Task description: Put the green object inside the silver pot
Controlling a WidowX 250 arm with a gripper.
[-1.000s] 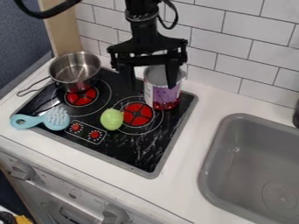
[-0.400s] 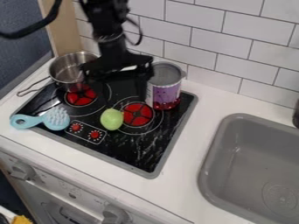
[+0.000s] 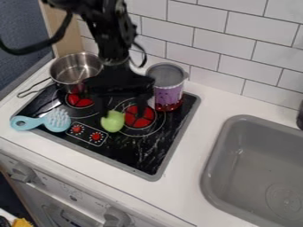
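Gripper [image 3: 122, 111]: jaws spread wide above the black cooktop [image 3: 148, 148], with nothing held between them. Green ovoid object [image 3: 113, 122]: lies on the cooktop at the camera side of the jaws, adjacent to the tip of the finger nearer the hairbrush; whether tip and object touch cannot be determined. One red burner [image 3: 137, 120] is located below the other finger. Silver saucepan [image 3: 72, 73]: upright, beyond the jaws on the side away from the sink, its long handle [image 3: 33, 88] directed away from the jaws. Purple-and-white can [image 3: 168, 91]: upright, just beside the jaws, on their sink side. Light-blue hairbrush [image 3: 54, 120]: lies past the green ovoid object, bristles up, across the cooktop edge. Gray sink [image 3: 248, 155]: recessed in the white counter [image 3: 195, 133], well apart from the jaws.
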